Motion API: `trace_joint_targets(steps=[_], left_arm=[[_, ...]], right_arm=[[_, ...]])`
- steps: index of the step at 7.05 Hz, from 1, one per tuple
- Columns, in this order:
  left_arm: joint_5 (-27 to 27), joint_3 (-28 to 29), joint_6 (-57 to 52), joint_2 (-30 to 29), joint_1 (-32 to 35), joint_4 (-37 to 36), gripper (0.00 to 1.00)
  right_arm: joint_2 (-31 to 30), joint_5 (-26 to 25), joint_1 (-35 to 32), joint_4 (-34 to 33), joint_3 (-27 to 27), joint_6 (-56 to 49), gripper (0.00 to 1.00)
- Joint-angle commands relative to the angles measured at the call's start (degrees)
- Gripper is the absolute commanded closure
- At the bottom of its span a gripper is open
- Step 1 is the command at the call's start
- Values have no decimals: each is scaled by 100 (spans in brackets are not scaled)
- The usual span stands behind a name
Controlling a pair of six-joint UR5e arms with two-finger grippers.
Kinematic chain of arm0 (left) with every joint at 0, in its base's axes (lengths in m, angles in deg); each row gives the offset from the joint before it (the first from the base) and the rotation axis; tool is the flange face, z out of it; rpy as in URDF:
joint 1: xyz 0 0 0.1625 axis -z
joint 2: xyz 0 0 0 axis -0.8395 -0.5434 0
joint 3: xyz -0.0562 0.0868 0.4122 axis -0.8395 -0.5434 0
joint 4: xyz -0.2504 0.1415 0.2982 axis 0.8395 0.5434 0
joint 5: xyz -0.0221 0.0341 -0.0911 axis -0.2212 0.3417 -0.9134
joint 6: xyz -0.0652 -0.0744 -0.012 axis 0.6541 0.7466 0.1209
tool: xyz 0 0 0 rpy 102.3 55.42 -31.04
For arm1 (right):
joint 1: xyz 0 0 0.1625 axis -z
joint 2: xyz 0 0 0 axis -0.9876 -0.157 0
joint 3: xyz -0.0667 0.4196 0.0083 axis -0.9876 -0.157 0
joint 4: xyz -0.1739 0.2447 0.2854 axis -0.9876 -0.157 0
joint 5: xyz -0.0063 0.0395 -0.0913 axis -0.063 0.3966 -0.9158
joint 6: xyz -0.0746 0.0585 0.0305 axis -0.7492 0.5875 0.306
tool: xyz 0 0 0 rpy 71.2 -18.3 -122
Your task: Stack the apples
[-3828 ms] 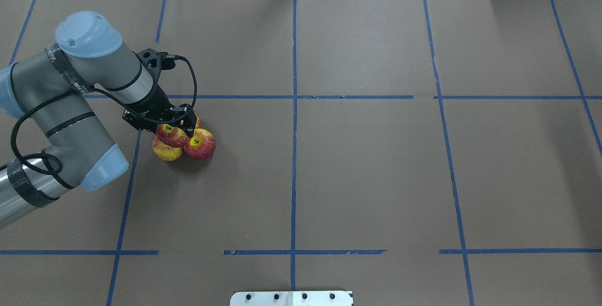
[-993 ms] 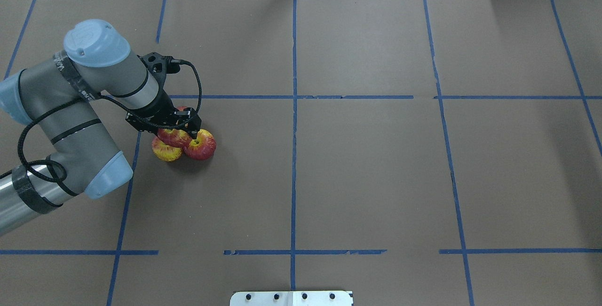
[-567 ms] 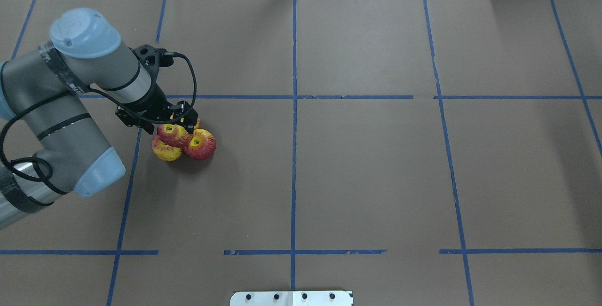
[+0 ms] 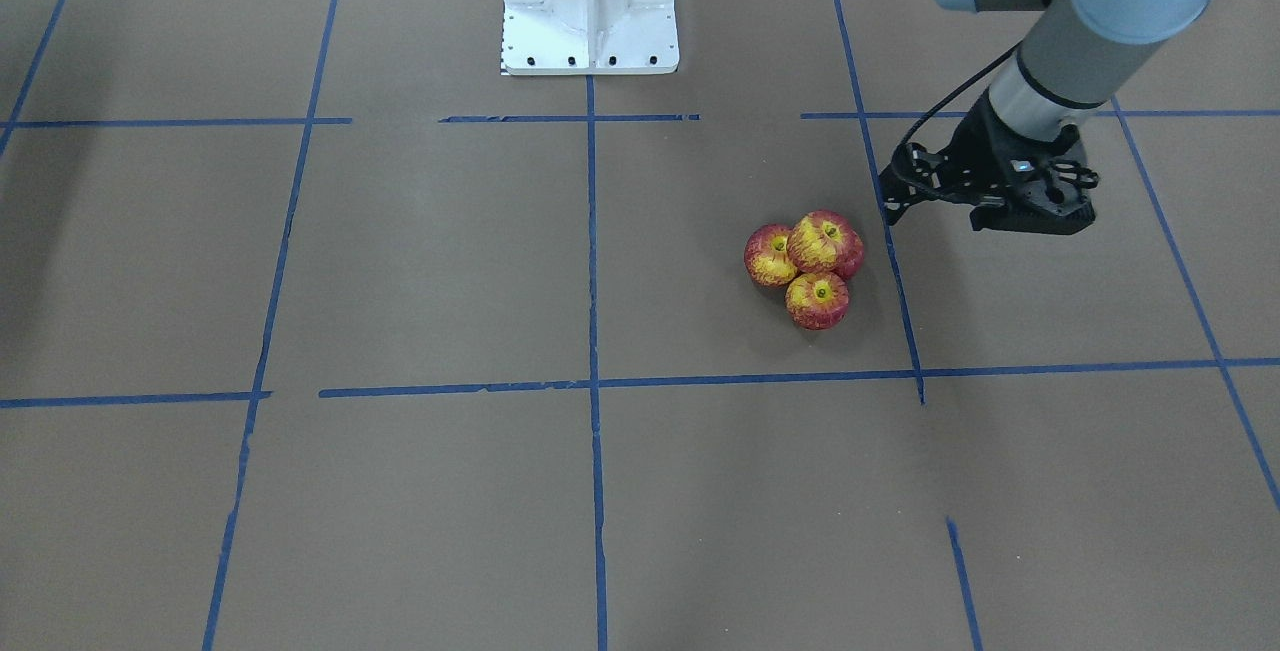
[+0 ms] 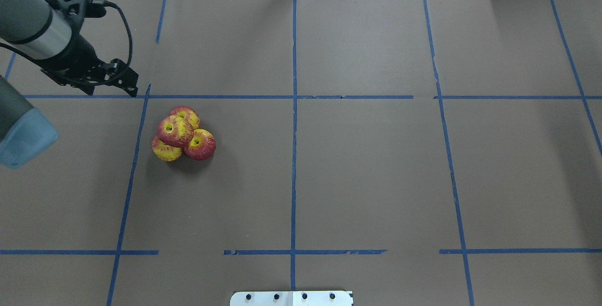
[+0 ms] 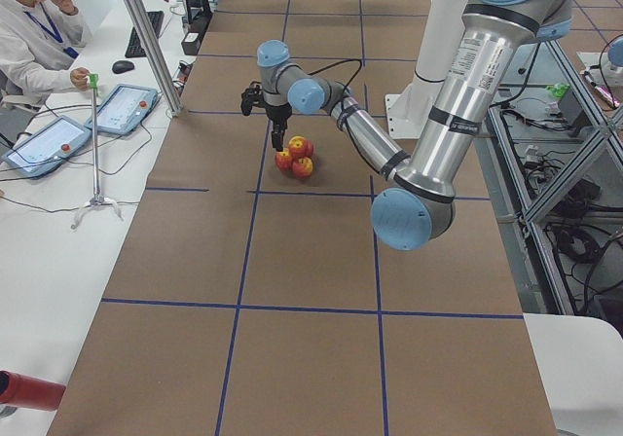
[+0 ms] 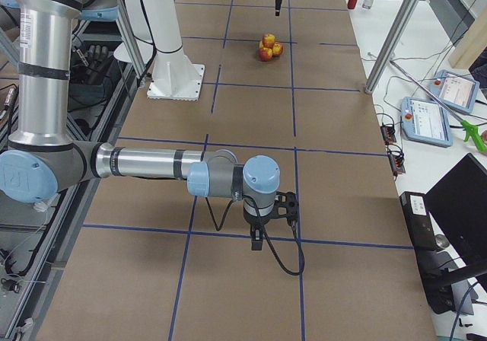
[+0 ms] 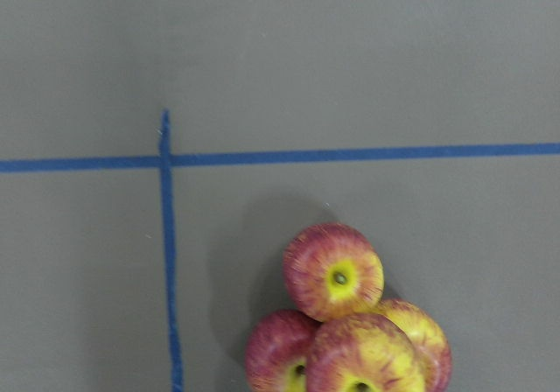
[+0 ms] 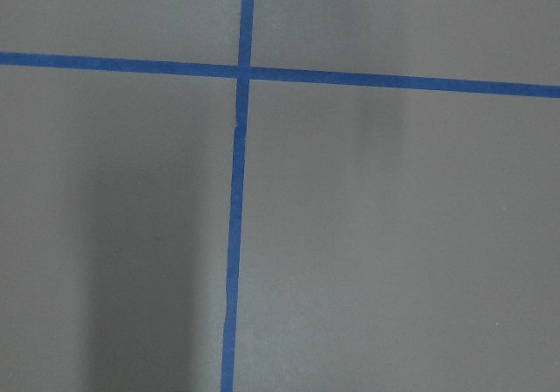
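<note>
Four red-and-yellow apples sit in one cluster left of the table's middle. Three are on the paper and the fourth apple (image 5: 175,130) rests on top of them; it also shows in the front view (image 4: 825,241) and the left wrist view (image 8: 363,357). In the front view all three lower apples (image 4: 817,299) show, one mostly hidden behind the top apple. My left gripper (image 5: 112,90) is open and empty, raised up and off to the far left of the stack, apart from it (image 4: 932,216). My right gripper (image 7: 256,242) hangs over bare paper far from the apples; I cannot tell whether it is open or shut.
The table is covered in brown paper (image 5: 367,169) with a grid of blue tape lines (image 5: 293,108). The white robot base plate (image 4: 590,1) stands at the robot's side. An operator (image 6: 34,37) and tablets sit beyond the far edge.
My left gripper was around the top apple; it has let go, risen and pulled away to the far left. The apple stays on top of the other three.
</note>
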Motion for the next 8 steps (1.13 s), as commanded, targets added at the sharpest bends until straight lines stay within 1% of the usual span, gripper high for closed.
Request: trace_joint_targets(steps=[1,2,3,4,5,6,8], left_arm=[[-239,-15,-1273,946,1099,-10,0],[-378,282,-2437,1124,1696,-54,0],[-545,729,-3363,1282,2328,-63,0],[-546,1394,-4042,1319,3109,-72,0],[-538,1879,-4815,1267,3326,-72,0],[-546,2302,-4927,1249,3589,32,0],[-581,2350,-4884,1187,3636,130,0]], right_arm=[[0,0,0,0,0,0,0],[0,0,0,0,0,0,0],[0,0,0,0,0,0,0],[0,0,0,0,0,0,0],[0,0,0,0,0,0,0],[0,0,0,0,0,0,0],[0,0,0,0,0,0,0]])
